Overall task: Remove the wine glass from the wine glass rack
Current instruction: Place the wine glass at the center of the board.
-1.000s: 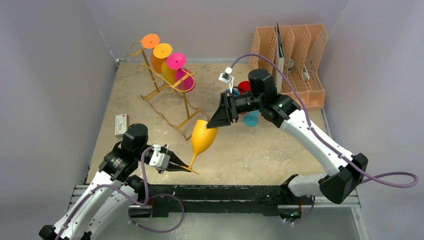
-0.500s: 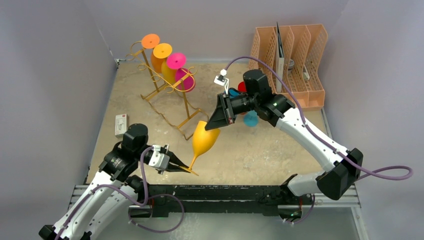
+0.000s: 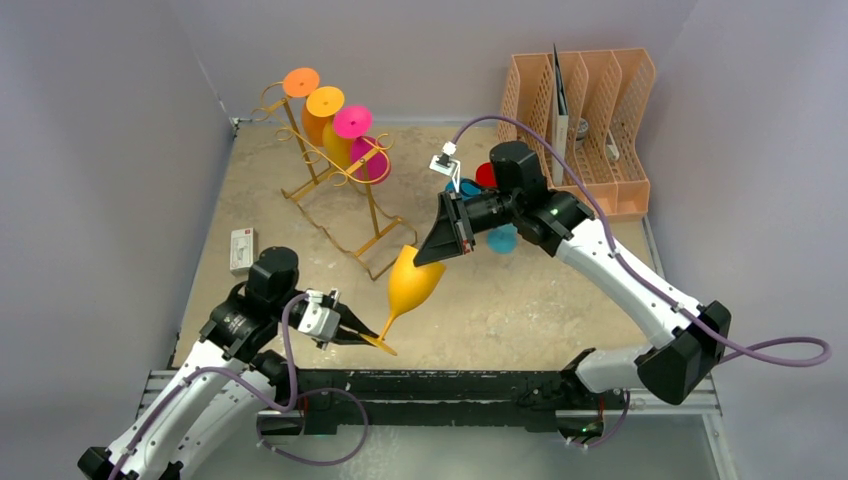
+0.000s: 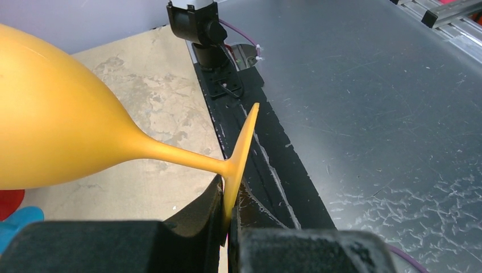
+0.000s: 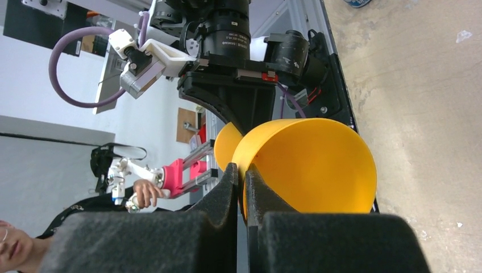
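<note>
Between the tips of my left gripper (image 4: 228,210) sits the thin foot disc of the yellow wine glass (image 3: 410,285); the jaws are clamped nearly flat on its edge. My right gripper (image 5: 241,182) is likewise closed, with one finger inside the bowl and one outside, pinching the rim wall. Purpose of the two-point hold, as I judge it: the foot grip alone gives little control over a long, top-heavy body, so the rim grip steadies the far end for a transfer or an upright set-down.

Position of the glass: clear of the wine glass rack (image 3: 376,205) and tilted, bowl toward the rack's wire base, foot toward the near table edge. It appears to be held above the surface. Three other glasses (image 3: 335,130) — orange, amber, one pink — hang upside down in the gold loops.

Surface: a mottled beige mat (image 3: 520,300), flat, bordered on the near side by a black rail and scratched grey sheet metal (image 4: 369,114).

Room: plain grey walls on three sides. A peach file organiser (image 3: 590,100) stands in the far right corner — a small white box (image 3: 241,248) lies near the left edge.
</note>
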Controlling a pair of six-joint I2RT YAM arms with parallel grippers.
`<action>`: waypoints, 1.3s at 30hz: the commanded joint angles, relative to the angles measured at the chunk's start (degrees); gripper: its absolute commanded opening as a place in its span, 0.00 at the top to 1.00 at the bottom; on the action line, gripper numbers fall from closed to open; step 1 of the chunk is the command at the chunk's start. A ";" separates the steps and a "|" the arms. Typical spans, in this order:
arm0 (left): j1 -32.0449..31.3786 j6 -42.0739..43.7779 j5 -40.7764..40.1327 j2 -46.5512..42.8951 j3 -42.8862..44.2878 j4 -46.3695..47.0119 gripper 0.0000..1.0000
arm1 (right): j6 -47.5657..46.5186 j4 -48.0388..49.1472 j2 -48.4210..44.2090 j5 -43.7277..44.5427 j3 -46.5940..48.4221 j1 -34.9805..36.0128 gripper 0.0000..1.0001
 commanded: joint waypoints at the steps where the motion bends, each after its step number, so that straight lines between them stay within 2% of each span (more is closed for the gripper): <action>1: 0.17 0.44 -1.13 0.76 -0.28 1.85 1.00 | -2.99 -2.63 -2.13 -2.51 -0.22 1.15 1.00; 19: 0.22 -5.00 -2.32 -0.60 -1.48 5.95 0.72 | -5.10 -3.61 -3.56 0.53 -0.84 1.13 1.00; 22: 0.23 -6.21 -2.96 -0.93 -1.44 6.59 0.63 | -5.75 -4.40 -3.42 1.22 -0.64 1.16 1.00; 26: 0.19 -7.10 -4.56 -1.51 -0.95 6.33 0.57 | -7.05 -5.84 -3.45 2.42 -0.48 1.19 1.00; 30: 0.14 -8.19 -7.28 -2.31 -0.34 6.34 0.49 | -10.00 -8.73 -3.64 5.26 -0.21 1.24 1.00; 34: 0.27 -10.00 -11.31 -3.23 -0.04 6.90 0.29 | -13.36 -11.29 -4.37 9.77 -0.56 1.74 1.00; 39: 0.16 -14.19 -19.23 -4.49 -0.10 8.62 0.21 | -17.53 -14.01 -6.39 20.55 -2.37 2.39 1.00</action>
